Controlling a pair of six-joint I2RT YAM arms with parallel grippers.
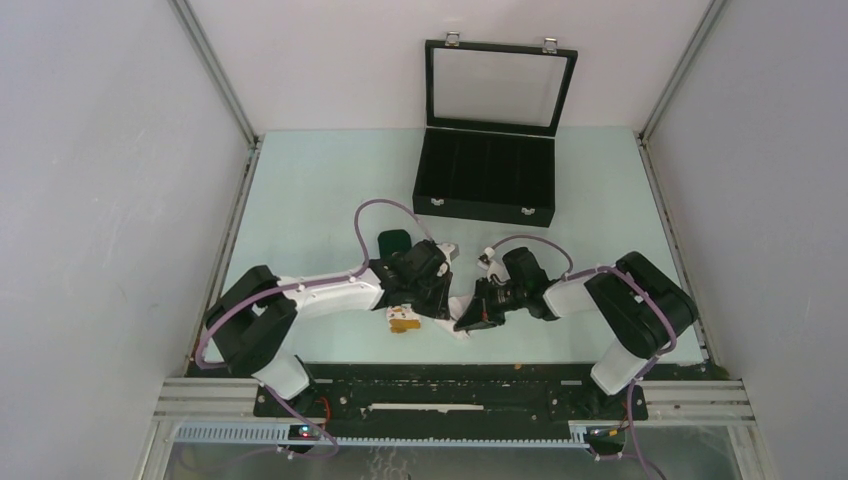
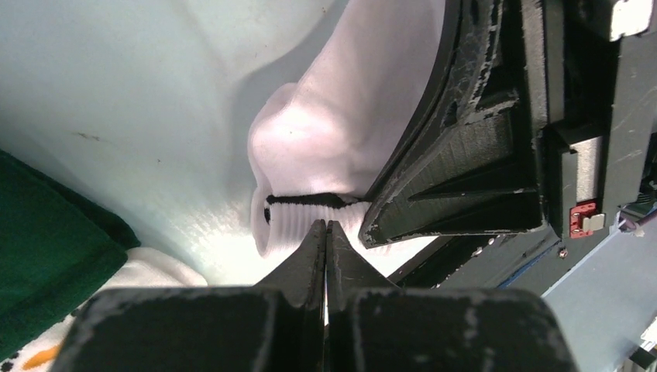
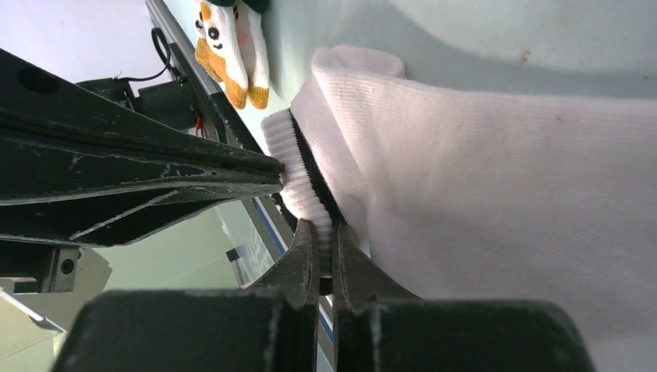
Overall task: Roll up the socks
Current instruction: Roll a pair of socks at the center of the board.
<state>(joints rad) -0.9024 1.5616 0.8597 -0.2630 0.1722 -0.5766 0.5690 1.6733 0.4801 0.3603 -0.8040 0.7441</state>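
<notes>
White sock point(image 3: 480, 178): cuff toward pincers, length running away; right pincer point(image 3: 325, 232) pinching cuff, left pincer point(image 2: 326, 229) pressed together (tip at cuff).

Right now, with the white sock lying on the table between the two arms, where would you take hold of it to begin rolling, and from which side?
Take the white sock by its ribbed cuff, just outside the black stripe, coming in low from the open end. That band is thick, free at its edge and slightly raised. The right gripper is shut on it there.

L arm point(image 1: 330, 295): white links, blk joints | R arm point(image 1: 568, 295): same | cables point(image 1: 383, 202): lilac | jaws: blk, scuffed
</notes>
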